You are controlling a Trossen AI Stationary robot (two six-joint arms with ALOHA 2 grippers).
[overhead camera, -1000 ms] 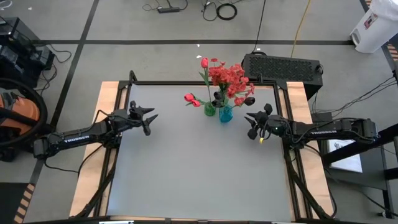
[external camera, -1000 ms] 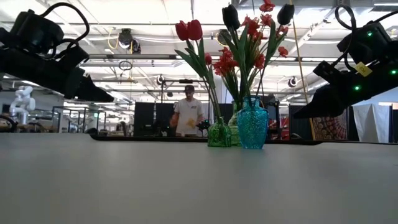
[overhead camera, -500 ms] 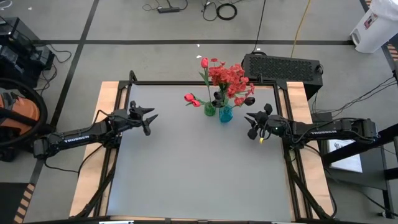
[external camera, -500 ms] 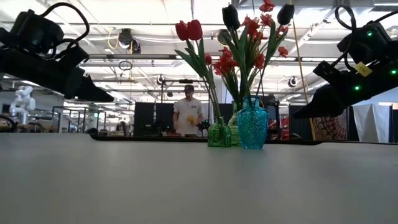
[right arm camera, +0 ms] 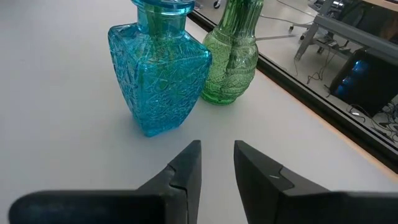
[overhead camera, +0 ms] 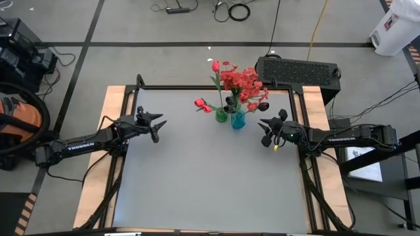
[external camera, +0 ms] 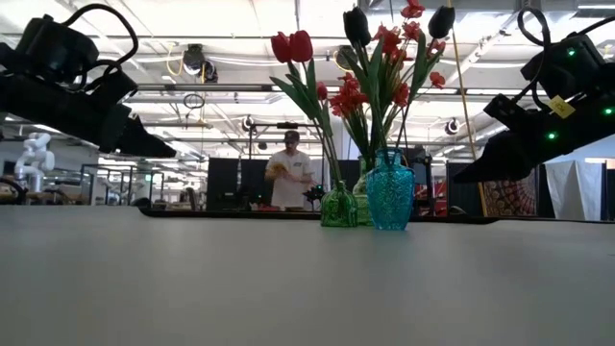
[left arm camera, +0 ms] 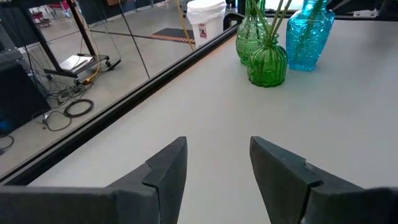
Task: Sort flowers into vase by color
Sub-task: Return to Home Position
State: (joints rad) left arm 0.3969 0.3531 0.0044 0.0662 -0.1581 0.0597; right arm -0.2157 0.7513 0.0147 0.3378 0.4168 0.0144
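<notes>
- Since every stem stands in a vase and none lies on the worktop point(overhead camera: 197, 183), you look to be at the closing step. The sorting appears done, and the arms only have to park.
- You will find the flowers point(overhead camera: 240, 84) bunched at the far middle of the worktop, in three vases set close together. The green vase point(external camera: 338, 208) has the blue vase point(external camera: 389, 197) just beside it and a paler green vase point(left arm camera: 251, 32) behind them.
- The tulips point(external camera: 293, 46) rise from the green vase. The dark buds point(external camera: 356, 25) and red blossoms point(external camera: 411, 12) top the cluster, but their stems cross, so you cannot tell which of the other two vases each one feeds into.
- Your left end effector point(overhead camera: 157, 124) hovers over the left part of the worktop, well apart from the vases. Its fingers are spread and nothing is between them.
- Your right end effector point(overhead camera: 266, 131) hovers near the blue vase on its right. Its fingers are parted by a narrower gap and are also empty.
- For the next move, there is nothing to grasp, so draw each arm back toward its own side. The right arm sits closer to the glass and to an overhanging dark bud, so pull it clear before you swing it.
</notes>
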